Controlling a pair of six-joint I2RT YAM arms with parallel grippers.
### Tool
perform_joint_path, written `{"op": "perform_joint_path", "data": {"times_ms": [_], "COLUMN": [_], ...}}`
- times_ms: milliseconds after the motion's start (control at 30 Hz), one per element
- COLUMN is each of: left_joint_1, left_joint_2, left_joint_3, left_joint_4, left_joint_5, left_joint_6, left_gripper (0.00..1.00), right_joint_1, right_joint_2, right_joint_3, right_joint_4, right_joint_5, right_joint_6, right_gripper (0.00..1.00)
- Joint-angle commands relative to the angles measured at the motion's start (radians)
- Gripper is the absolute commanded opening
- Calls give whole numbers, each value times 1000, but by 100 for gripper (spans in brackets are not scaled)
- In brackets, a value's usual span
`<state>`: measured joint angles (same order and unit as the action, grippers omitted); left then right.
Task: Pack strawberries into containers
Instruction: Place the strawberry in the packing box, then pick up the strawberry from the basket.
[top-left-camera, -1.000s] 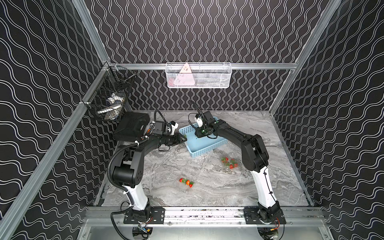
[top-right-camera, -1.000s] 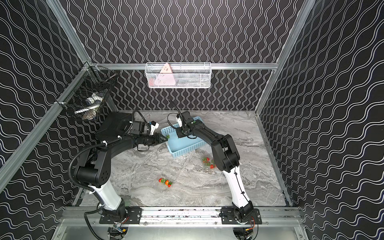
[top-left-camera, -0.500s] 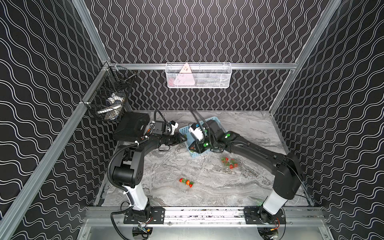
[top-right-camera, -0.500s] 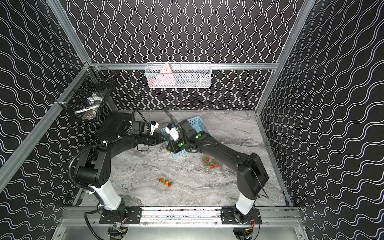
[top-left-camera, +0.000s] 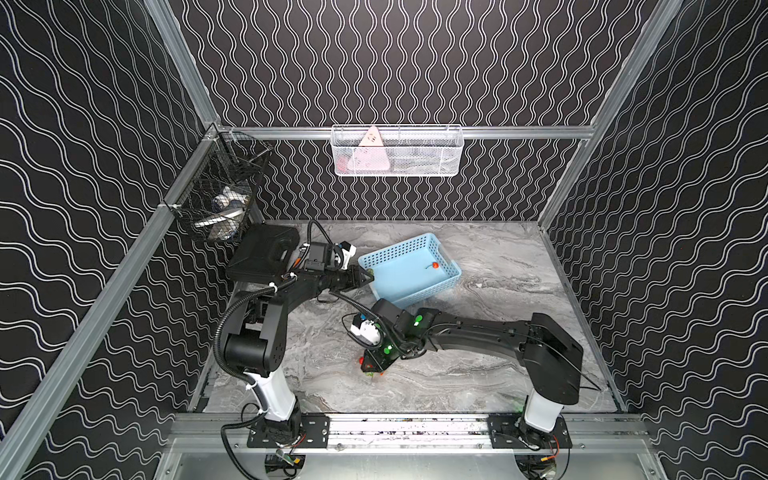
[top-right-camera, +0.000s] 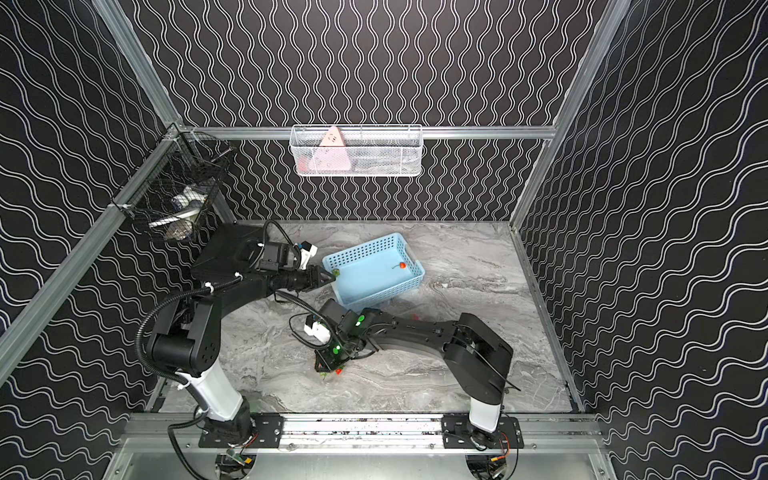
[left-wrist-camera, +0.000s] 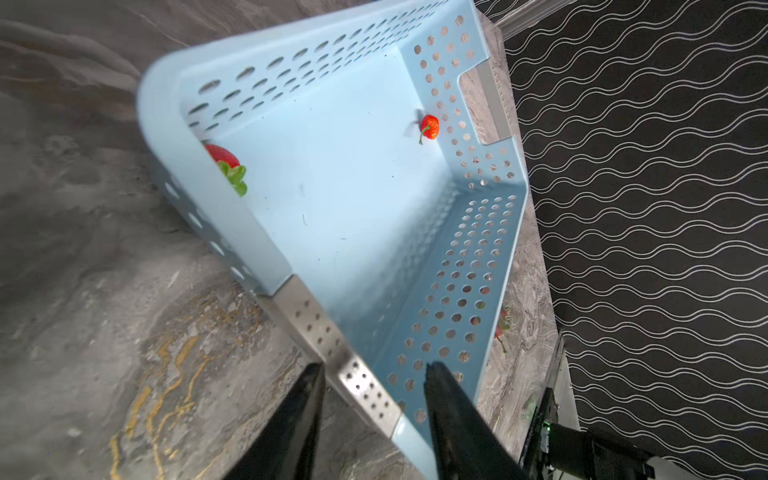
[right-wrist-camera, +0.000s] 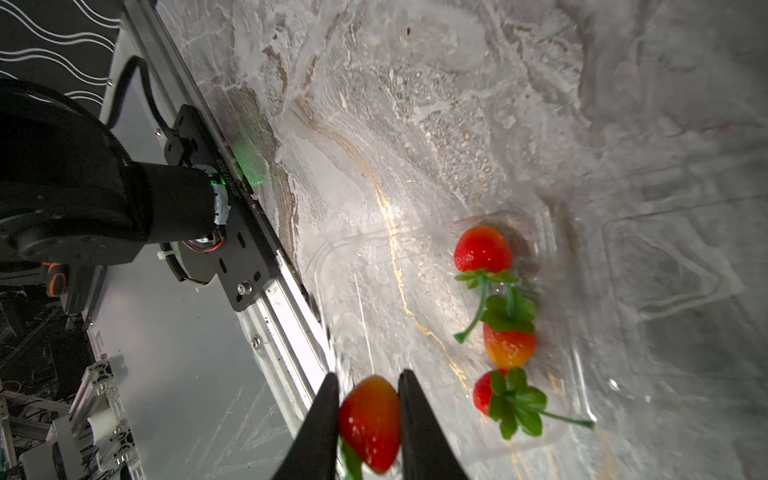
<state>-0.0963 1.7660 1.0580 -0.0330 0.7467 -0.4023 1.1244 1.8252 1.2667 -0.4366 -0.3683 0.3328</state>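
Looking down from the head camera, I see the marbled grey desk (top-left-camera: 498, 374) first. The blue perforated basket (top-left-camera: 432, 289) sits toward the back of it, skewed to the desk's edges. My left gripper (top-left-camera: 368, 277) is at the basket's left end. On the left wrist feed its jaws stand part open, one outside and one inside the end wall, around that wall near a corner.

The right arm (top-left-camera: 478, 332) reaches low across the front-middle of the desk. The right gripper (top-left-camera: 374, 366) points down close to the surface there, well apart from the basket. Under it lies a clear clamshell container (right-wrist-camera: 436, 332), open, with its lid (right-wrist-camera: 665, 266) flat on the desk beside it. The plastic is hard to trace in both top views.

On the right wrist feed the jaws are closed narrowly on one strawberry (right-wrist-camera: 370, 415), leaves toward the wrist. I cannot tell whether it hangs over the tray or just outside its rim. Three more strawberries (right-wrist-camera: 482, 249) lie in a row inside the container, leaves touching. Two more lie in the basket: one (left-wrist-camera: 430, 126) against the far end wall and one (left-wrist-camera: 224, 160) tucked against the near end wall.
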Motion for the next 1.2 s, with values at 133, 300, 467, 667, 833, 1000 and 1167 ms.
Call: {"op": "perform_joint_path", "data": {"times_ms": [133, 300, 467, 667, 833, 1000, 1167], "left_joint_1": [4, 6, 8, 7, 7, 6, 6], "left_joint_2": [-9, -11, -11, -8, 3, 8, 32], "left_joint_3": [-2, 2, 2, 0, 6, 10, 23], "left_joint_4": [30, 24, 27, 26, 21, 9, -6], "left_joint_5": [14, 14, 17, 19, 22, 26, 31], "left_joint_6": [-17, -13, -13, -10, -3, 6, 16], "left_gripper": [46, 46, 46, 46, 45, 43, 40], "right_joint_1": [17, 10, -106, -409, -536, -568, -568], "right_joint_2": [9, -5, -71, -33, 186, 390, 537], "right_joint_3": [40, 74, 118, 164, 356, 523, 666], "right_joint_4": [-66, -104, -120, 28, 42, 53, 48], "right_joint_5": [89, 140, 186, 128, 79, 30, -22], "right_joint_6": [20, 11, -28, -60, -112, -146, -150], "right_gripper": [46, 49, 49, 49, 48, 49, 50]}}
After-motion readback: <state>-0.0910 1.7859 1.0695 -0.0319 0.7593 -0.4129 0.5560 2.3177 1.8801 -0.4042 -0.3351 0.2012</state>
